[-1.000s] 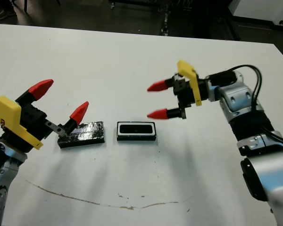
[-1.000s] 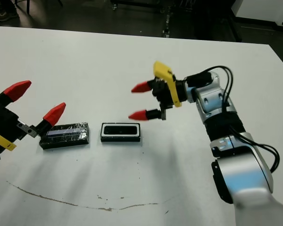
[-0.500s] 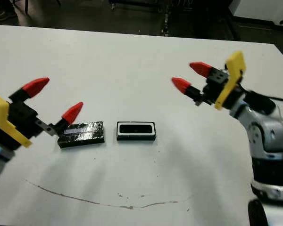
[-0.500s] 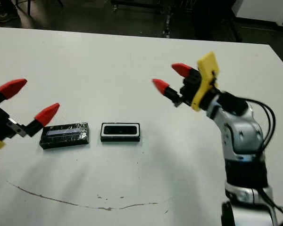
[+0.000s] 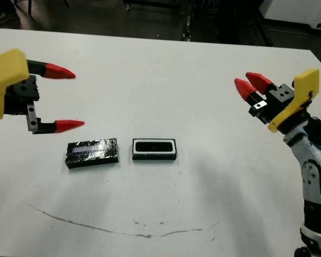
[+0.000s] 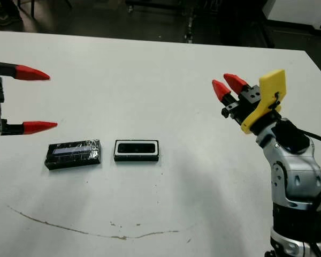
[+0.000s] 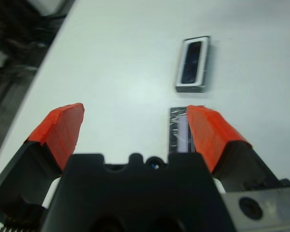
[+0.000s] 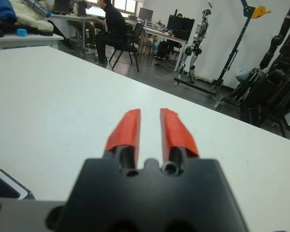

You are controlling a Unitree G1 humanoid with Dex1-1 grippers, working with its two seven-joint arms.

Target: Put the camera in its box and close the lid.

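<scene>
My left gripper (image 5: pixel 58 98) hangs with jaws spread wide and empty, the lid (image 5: pixel 92 152) at its 5 o'clock on the bench (image 5: pixel 160 69). My right gripper (image 5: pixel 248 85), jaws nearly closed on nothing, is well off at 3 o'clock. The camera (image 5: pixel 154 145) already lies in the box (image 5: pixel 154 156); I judge only the lid remains.

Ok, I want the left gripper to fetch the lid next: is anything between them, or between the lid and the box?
Nothing visible does. Only table shows between the open left gripper and the lid, and between the lid and the box beside it.
</scene>
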